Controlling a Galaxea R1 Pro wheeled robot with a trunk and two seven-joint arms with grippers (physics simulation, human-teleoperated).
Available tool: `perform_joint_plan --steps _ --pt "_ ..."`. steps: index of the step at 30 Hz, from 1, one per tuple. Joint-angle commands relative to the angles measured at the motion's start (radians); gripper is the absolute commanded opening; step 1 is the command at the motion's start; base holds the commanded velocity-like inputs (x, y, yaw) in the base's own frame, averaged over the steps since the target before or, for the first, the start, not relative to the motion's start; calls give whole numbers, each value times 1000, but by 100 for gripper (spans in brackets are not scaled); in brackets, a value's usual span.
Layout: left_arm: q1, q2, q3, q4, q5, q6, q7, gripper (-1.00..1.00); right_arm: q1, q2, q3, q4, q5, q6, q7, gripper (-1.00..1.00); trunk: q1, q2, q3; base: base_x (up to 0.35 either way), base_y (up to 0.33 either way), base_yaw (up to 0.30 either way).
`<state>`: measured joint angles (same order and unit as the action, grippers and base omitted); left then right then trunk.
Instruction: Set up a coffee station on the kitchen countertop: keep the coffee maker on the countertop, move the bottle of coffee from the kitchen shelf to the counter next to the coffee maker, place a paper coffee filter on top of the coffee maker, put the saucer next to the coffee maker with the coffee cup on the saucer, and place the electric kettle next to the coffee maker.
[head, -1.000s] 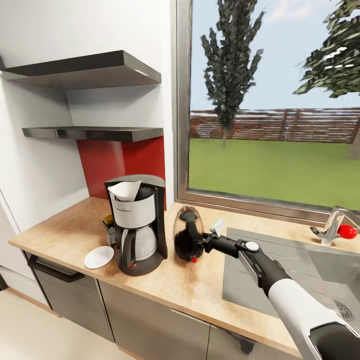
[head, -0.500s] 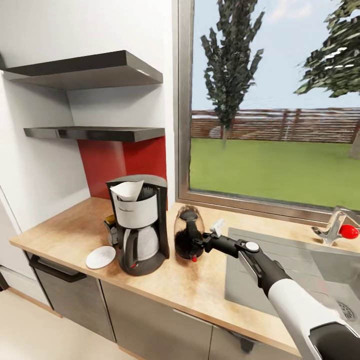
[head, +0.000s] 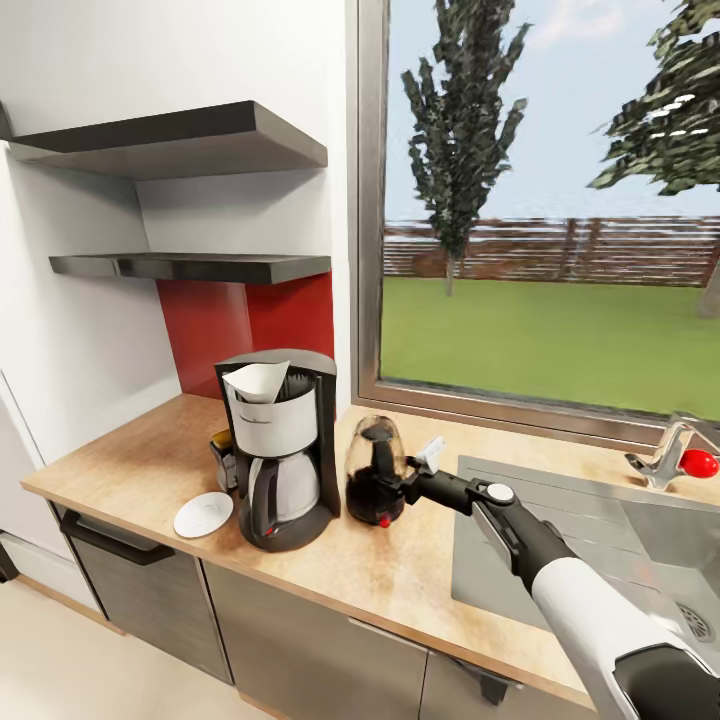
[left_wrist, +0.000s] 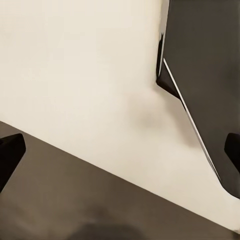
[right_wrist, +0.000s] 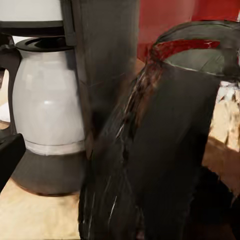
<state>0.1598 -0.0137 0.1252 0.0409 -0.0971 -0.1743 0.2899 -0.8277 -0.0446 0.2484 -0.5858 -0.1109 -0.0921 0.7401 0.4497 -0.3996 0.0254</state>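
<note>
On the wooden desk (head: 140, 470), just at three o'clock of the coffee maker (head: 283, 447), stands the electric kettle (head: 376, 472), upright, with a small gap between the two. The right end effector (head: 400, 488) is open at the kettle's dark handle, reaching in from the four o'clock side. The kettle looks rigid, with a clear, glossy body and a dark base; I judge it top-light when empty and easy to tip, and the smooth wall would slip, so the handle is the sensible place to hold. A paper filter (head: 252, 381) sits on top of the coffee maker, light and easily knocked off. The saucer (head: 203, 514) lies at nine o'clock of the machine. The left end effector (left_wrist: 120, 150) faces pale floor, its dark fingertips spread wide with nothing between them.
</note>
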Motion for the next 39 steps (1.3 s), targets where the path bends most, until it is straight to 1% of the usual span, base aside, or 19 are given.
perform_joint_plan --steps 1,18,39 --pt "0 0 8 2 -10 -5 5 100 -1 -1 7 1 -10 -3 -1 100 0 -1 0 0 0 0" --pt "0 0 8 2 -10 -5 5 100 -1 -1 6 1 -10 -3 -1 100 0 -1 0 -8 0 0" --pt "-5 -3 7 0 -9 -6 4 100 -1 -1 6 1 -12 -3 -1 100 0 -1 0 -319 0 0"
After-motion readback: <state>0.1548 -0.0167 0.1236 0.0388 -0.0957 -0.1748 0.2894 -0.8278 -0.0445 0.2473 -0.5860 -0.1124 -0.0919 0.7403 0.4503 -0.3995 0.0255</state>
